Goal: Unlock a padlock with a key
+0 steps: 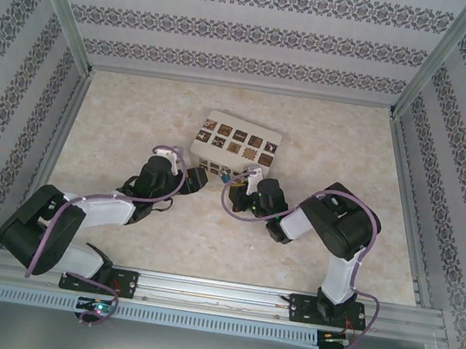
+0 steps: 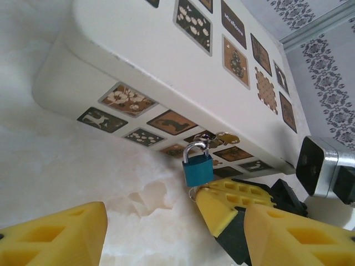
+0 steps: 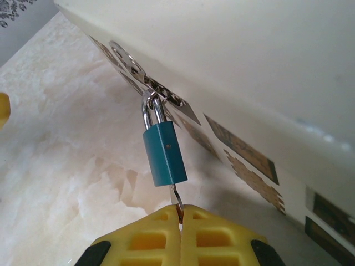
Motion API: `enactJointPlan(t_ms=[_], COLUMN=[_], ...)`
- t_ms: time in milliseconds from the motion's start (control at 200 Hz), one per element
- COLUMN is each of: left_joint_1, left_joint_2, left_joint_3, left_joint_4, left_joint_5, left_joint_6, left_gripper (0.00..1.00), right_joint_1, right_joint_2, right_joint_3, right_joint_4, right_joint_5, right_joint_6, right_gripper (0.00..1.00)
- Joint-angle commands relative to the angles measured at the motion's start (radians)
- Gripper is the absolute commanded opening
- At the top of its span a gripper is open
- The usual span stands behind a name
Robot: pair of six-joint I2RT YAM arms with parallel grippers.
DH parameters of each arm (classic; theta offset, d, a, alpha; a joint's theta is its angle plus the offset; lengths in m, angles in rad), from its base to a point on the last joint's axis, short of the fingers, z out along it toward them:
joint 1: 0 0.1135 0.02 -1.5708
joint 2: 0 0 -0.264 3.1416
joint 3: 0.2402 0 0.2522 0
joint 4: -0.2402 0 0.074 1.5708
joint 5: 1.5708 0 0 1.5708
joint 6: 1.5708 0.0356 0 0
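The tiny blue padlock (image 3: 164,154) hangs by its silver shackle from a metal hasp (image 3: 160,91) on the front of the white box (image 3: 249,66). A thin silver key (image 3: 176,195) runs into the padlock's underside. My right gripper (image 3: 180,215) is shut on the key's head, just below the lock. In the left wrist view the padlock (image 2: 197,169) hangs ahead, with the right gripper's yellow fingers (image 2: 238,197) just below its lower right. My left gripper (image 2: 176,221) stands open well above the table, short of the padlock, holding nothing. From above, the padlock (image 1: 226,176) sits between both grippers.
The white box (image 1: 236,144) with dark patterned squares lies mid-table, its front face toward the arms. The right arm's wrist camera (image 2: 321,166) is close to my left gripper's right finger. Patterned walls and aluminium rails (image 1: 216,290) enclose the marble-look table (image 1: 136,116).
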Motion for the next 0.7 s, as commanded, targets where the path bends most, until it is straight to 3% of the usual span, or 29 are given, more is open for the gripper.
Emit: enactJointPlan(t_ms=[0,250,695], left_joint_1=[0.028,0.054,0.056], left_joint_2=[0.027,0.202,0.489], left_joint_3=[-0.025,-0.017,-0.018], left_joint_4=[0.152,0.387,0.755], left_joint_5=[0.042,0.182,0.223], left_joint_6=[-0.065,-0.188,-0.379], left_gripper=[0.65,0.57,0.54], right_joint_1=[-0.002,-0.004,-0.002], right_joint_2=[-0.02,-0.042,-0.063], right_joint_3=[-0.017,-0.023,-0.024], right_joint_4=[0.049,0.048,0.051], right_joint_5=[-0.036,-0.042,-0.062], right_joint_6=[0.06,0.156,0.263], right_gripper=[0.0,0.0,0.0])
